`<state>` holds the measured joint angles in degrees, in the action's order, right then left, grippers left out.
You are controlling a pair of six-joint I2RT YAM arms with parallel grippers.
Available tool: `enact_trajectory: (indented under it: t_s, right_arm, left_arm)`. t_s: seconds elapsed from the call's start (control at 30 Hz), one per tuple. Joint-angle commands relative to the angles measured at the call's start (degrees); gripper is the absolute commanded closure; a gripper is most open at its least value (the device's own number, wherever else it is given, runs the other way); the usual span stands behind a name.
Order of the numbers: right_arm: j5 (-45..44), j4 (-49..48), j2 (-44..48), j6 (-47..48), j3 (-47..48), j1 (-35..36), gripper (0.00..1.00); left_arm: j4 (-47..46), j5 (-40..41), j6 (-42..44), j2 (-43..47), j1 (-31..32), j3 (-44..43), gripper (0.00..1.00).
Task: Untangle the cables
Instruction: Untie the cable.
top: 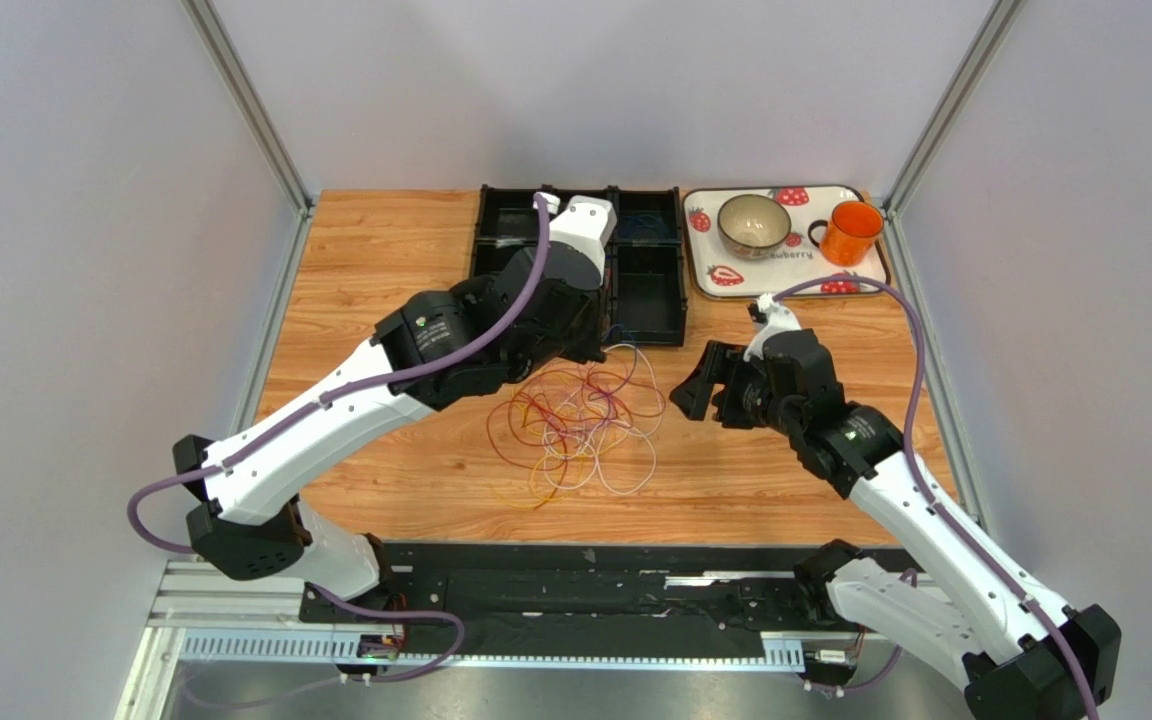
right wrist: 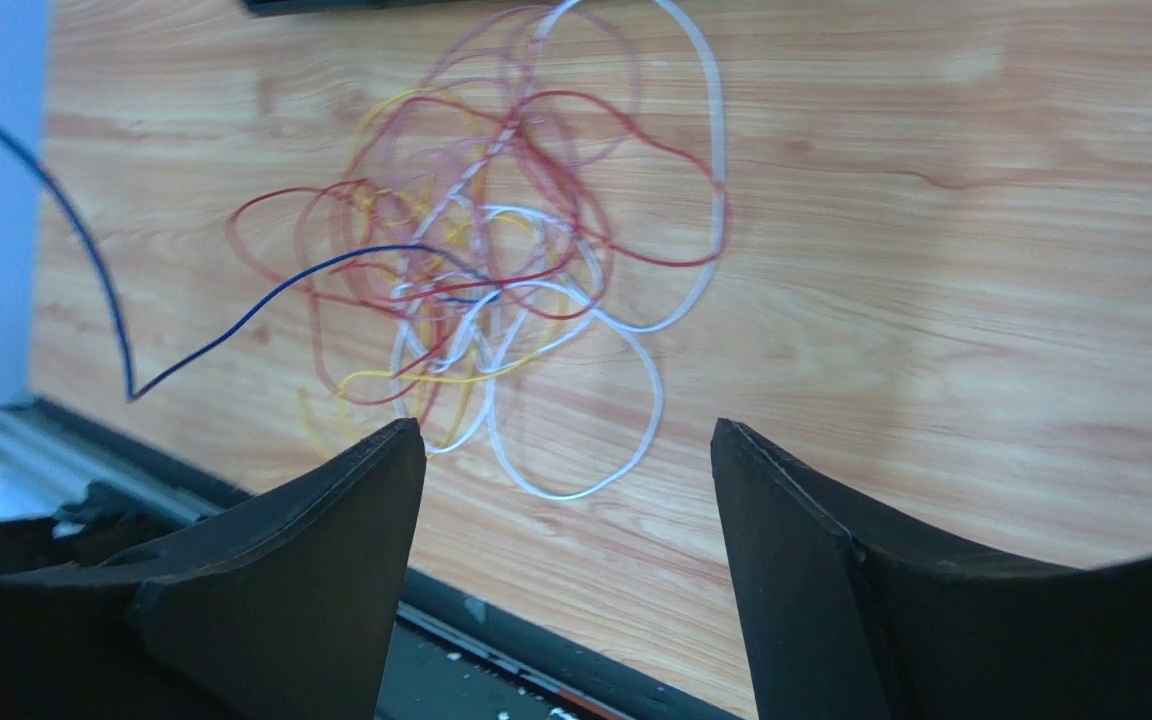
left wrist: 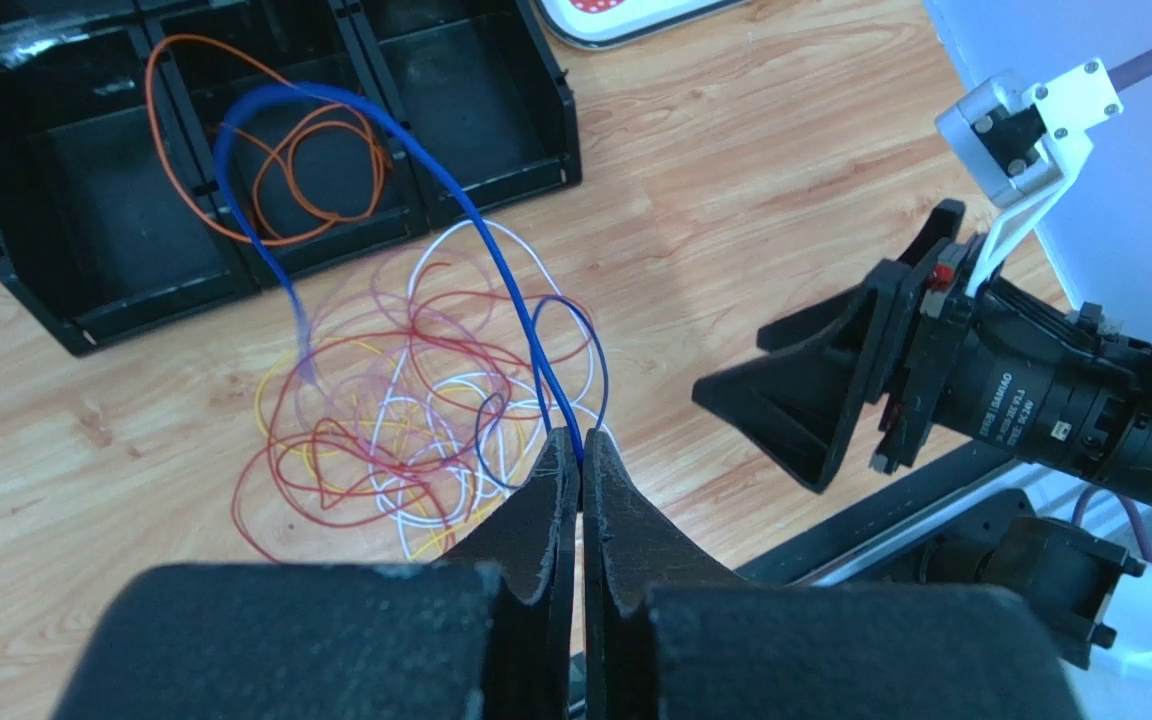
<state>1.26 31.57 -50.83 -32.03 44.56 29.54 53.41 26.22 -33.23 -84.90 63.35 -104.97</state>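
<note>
Closed left gripper (left wrist: 582,446) pinches thin blue wire (left wrist: 515,285), raised, likely to draw free of multicoloured cable tangle (left wrist: 387,413); right gripper (right wrist: 564,435) gapes at tangle's 3 o'clock.

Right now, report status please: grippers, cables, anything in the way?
Left gripper shut on blue cable. Right gripper open, empty. Other cables tangled on table; orange cable across black bin.

Bare wood lies open along the surface's (top: 372,255) left side and near edge. Black bins (top: 650,293) (far edge, middle) and a tray (top: 732,275) at the far right corner block the back; cables (top: 582,420) crowd the centre.
</note>
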Motion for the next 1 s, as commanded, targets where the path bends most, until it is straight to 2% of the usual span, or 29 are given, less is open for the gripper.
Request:
enact_trajectory:
  t_s: [0.0, 0.2, 0.47, 0.7, 0.97]
  right_arm:
    - [12.44, -9.84, 3.19, 1.45, -1.58, -0.10, 0.26]
    - [18.59, -16.80, 4.51, -1.54, -3.07, -0.01, 0.26]
    - [20.36, -24.27, 1.18, -5.93, -5.01, -0.10, 0.27]
    - [21.95, -28.05, -3.40, -8.04, -4.04, 0.08, 0.33]
    - [22.12, -31.04, -8.32, -9.10, -3.42, 1.75, 0.48]
  left_arm:
    - [0.73, 0.06, 3.35, -0.18, -0.51, -0.33, 1.00]
    - [-0.58, -0.11, 3.00, 0.97, -1.04, 1.26, 1.00]
    - [-1.11, -0.20, 2.65, 1.67, -1.21, 2.49, 1.00]
    - [-1.20, -0.03, 2.74, 1.76, -1.30, 2.75, 1.00]
    - [-1.55, -0.20, 2.91, 2.29, -1.30, 3.01, 1.00]
